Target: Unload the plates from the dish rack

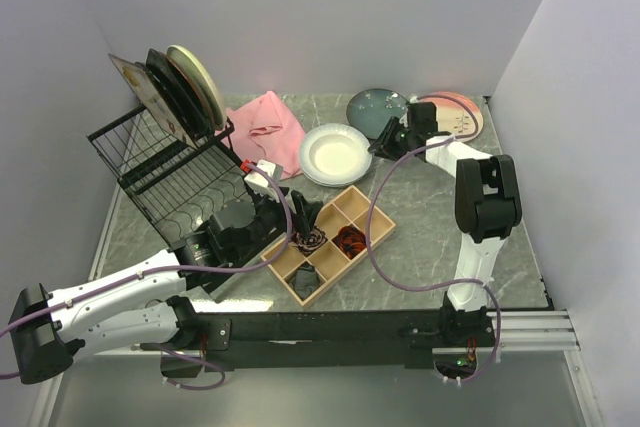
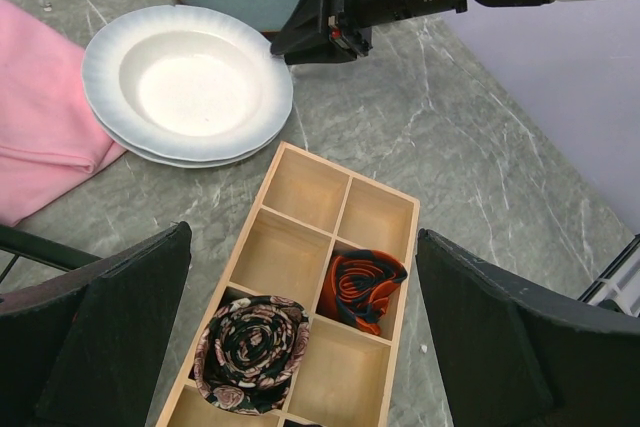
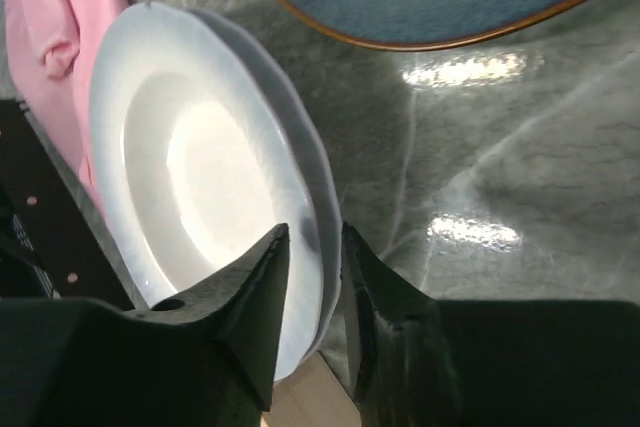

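The black wire dish rack (image 1: 150, 162) stands at the left. It holds several upright plates: a cream-green round one (image 1: 197, 82), dark ones (image 1: 168, 87) and a square floral one (image 1: 135, 82). A white plate (image 1: 335, 154) lies on the table, partly on the pink cloth; it also shows in the left wrist view (image 2: 190, 82) and the right wrist view (image 3: 200, 167). My right gripper (image 3: 315, 232) is closed on its right rim, one finger inside, one outside. A teal plate (image 1: 378, 107) and a pink-cream plate (image 1: 458, 112) lie behind. My left gripper (image 2: 302, 277) is wide open and empty above the wooden tray.
The pink cloth (image 1: 270, 127) lies between the rack and the white plate. The wooden compartment tray (image 2: 350, 169) sits at table centre and holds a rolled floral tie (image 2: 250, 347) and a rolled orange tie (image 2: 365, 287). Walls close in the table at the back and both sides.
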